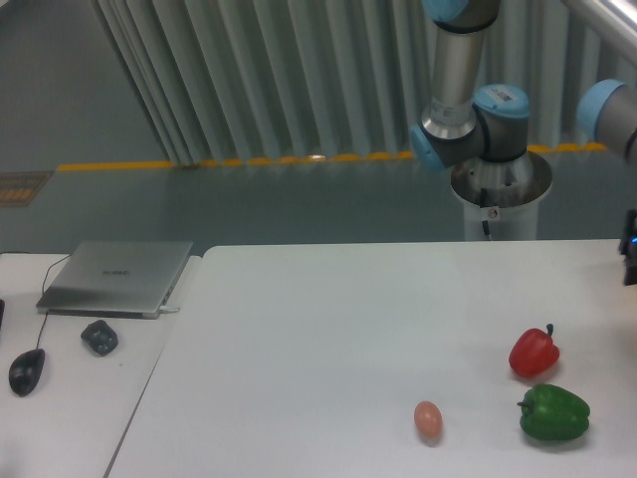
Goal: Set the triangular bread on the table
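Observation:
The triangular bread is out of view in this camera frame. The white table (328, 329) fills the lower middle and right. Of the arm's end I see only a dark sliver with a blue light (630, 257) at the right edge, above the table's right side. Its fingers are cut off by the frame edge, so whether they hold anything is hidden.
A red pepper (533, 352), a green pepper (553, 413) and a small pinkish egg (428, 419) lie on the table's front right. The arm's base (498, 189) stands behind the table. A side desk at left carries a laptop (117, 276), a mouse (26, 370) and a dark object (100, 337).

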